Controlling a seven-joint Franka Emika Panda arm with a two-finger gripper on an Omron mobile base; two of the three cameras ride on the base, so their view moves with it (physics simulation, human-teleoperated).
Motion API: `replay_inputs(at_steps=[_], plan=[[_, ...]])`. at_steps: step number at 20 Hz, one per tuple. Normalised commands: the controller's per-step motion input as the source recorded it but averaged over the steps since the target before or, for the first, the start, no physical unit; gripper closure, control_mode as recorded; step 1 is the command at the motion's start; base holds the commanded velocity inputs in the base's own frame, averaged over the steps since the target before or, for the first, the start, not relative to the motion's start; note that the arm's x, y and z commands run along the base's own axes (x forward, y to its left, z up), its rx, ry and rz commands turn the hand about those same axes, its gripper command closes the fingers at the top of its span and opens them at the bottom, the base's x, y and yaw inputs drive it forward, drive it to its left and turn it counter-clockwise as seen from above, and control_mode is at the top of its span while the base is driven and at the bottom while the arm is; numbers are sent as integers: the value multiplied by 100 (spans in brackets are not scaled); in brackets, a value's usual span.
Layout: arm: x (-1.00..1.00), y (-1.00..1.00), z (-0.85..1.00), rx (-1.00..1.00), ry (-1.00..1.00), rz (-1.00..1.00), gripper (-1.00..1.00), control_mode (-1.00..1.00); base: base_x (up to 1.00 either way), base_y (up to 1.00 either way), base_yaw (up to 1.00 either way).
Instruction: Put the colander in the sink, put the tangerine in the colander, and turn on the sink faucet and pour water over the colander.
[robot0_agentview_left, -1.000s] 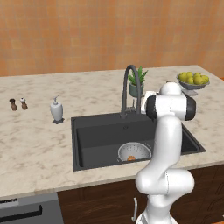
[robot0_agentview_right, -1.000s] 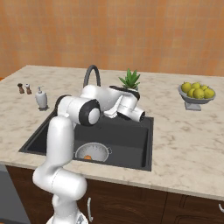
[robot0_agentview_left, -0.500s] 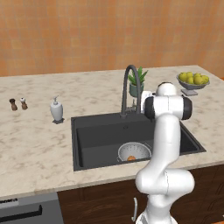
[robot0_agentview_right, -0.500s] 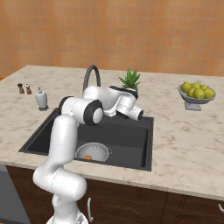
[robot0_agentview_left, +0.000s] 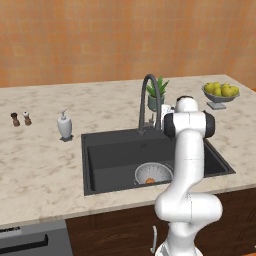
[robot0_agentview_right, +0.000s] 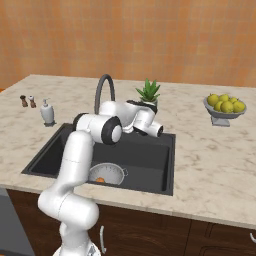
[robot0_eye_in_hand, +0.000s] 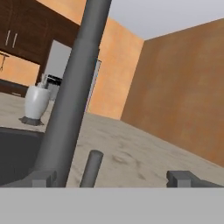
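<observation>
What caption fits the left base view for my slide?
Tangerine sits in the colander in the sink; arm reaches toward the faucet.

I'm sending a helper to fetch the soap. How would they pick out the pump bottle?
Start at the matte black rectangular sink set in the pale marble counter. Beside its left edge stands a small white pump bottle. Unlike the two tiny brown shakers further left, it is white, larger, with a nozzle.

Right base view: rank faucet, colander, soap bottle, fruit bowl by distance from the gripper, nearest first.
Measured from the gripper, at the faucet's base behind the sink:
1. sink faucet, right beside it.
2. colander, below in the sink, holding the tangerine.
3. White soap bottle on the left counter and fruit bowl on the right: the bowl is nearer.
</observation>
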Motion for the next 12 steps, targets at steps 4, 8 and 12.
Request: replay_inputs(at_steps=[4, 8, 12], plan=[[34, 0, -14, 0, 5, 0, -100, -100, 0, 0, 0], [24, 0, -5, 0, 5, 0, -100, -100, 0, 0, 0], [8, 0, 0, 0, 3, 0, 100, -100, 0, 0, 0]])
